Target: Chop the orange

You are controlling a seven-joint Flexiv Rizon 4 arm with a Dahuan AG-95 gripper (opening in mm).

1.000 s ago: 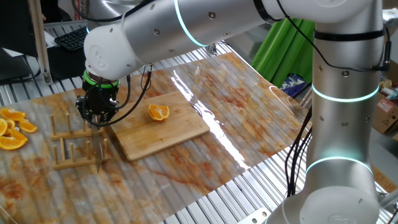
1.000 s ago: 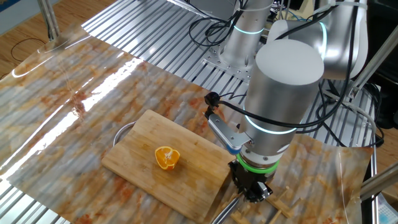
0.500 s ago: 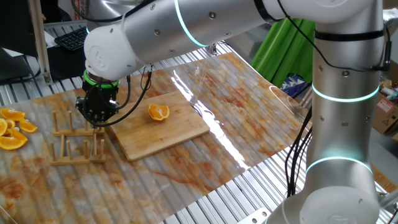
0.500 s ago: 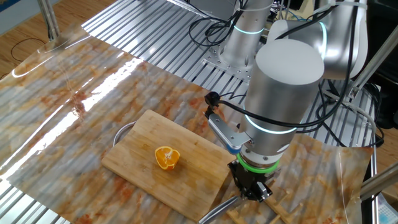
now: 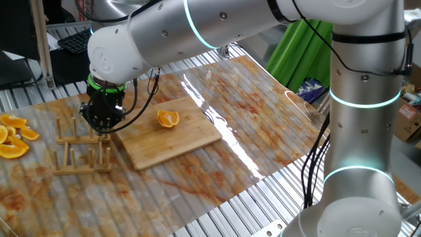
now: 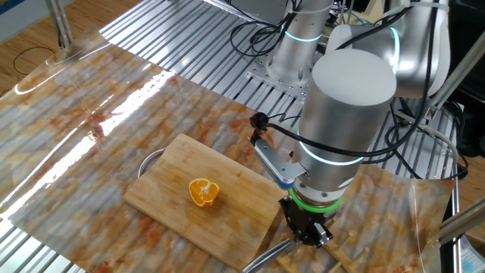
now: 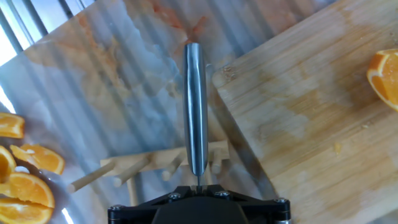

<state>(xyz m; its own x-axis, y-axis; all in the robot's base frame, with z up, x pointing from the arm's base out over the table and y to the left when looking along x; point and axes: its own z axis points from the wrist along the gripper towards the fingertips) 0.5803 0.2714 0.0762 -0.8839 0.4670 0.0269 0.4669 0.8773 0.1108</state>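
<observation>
The orange (image 5: 168, 119) is a small cut half lying flesh-up on the wooden cutting board (image 5: 177, 141). It also shows at the right edge of the hand view (image 7: 385, 78) and in the other fixed view (image 6: 204, 192). My gripper (image 5: 102, 124) hangs just off the board's left end, above the wooden rack (image 5: 82, 155). It is shut on a knife (image 7: 195, 106), whose steel handle points straight away from the hand, alongside the board's edge (image 7: 311, 124). The handle also pokes out below the gripper (image 6: 307, 235) as a grey strip (image 6: 265, 258).
A heap of bigger orange slices (image 5: 13, 135) lies left of the rack, seen again in the hand view (image 7: 25, 180). The rack's pegs (image 7: 143, 168) sit right under the blade. The arm's large body overhangs the back of the table.
The jaws have closed on the knife. Its blade, which stood in the rack a second ago, has come out and now lies level. In the last half second nothing has moved.
</observation>
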